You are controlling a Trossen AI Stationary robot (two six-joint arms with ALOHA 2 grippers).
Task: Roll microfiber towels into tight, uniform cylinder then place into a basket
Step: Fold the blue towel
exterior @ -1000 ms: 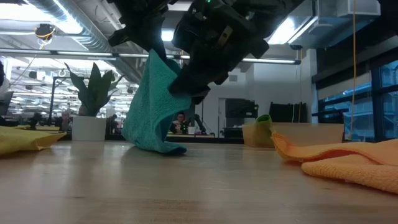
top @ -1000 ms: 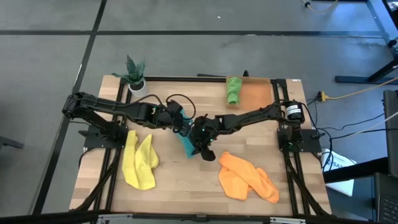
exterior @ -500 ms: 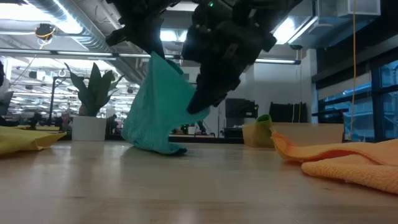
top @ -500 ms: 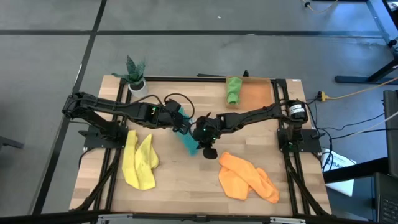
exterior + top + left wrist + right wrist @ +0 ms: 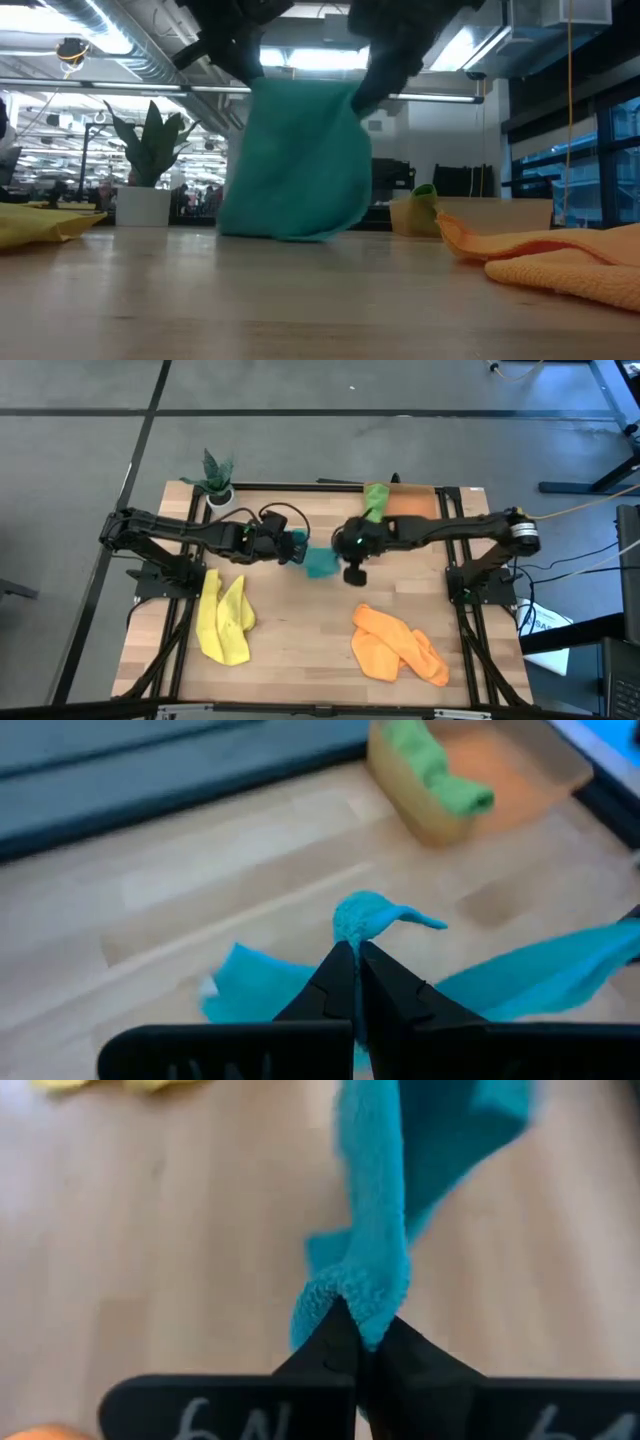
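The teal towel (image 5: 320, 561) hangs stretched between the two arms above the middle of the wooden surface (image 5: 300, 650), and every other thing can be placed from it. The left hand (image 5: 297, 548) is clamped on the towel's one upper corner and the right hand (image 5: 345, 548) is clamped on the other, so the cloth spreads as a soft sheet between them. From above it shows only as a small teal patch between the two dark wrists; the low view shows what that hides, a broad rounded curtain of cloth (image 5: 295, 165) whose bottom edge touches or nearly touches the wood. The left wrist view shows a nub of teal pinched between that arm's closed dark fingers (image 5: 352, 982), with the rest trailing off sideways; the right wrist view shows the looped, terry-like pile of the cloth (image 5: 370, 1280) bunched at its own closed fingertips (image 5: 355, 1342). Beyond the teal towel, on the right arm's side, sits the basket (image 5: 412, 512), a shallow translucent orange tray with a rolled bright green towel (image 5: 375, 503) at its end nearer the teal one. On the near side of the teal towel, the yellow towel (image 5: 224, 618) lies crumpled flat towards the left arm and the orange towel (image 5: 398, 645) lies rumpled towards the right arm. A small potted plant (image 5: 217, 478) stands at the far corner behind the left arm.
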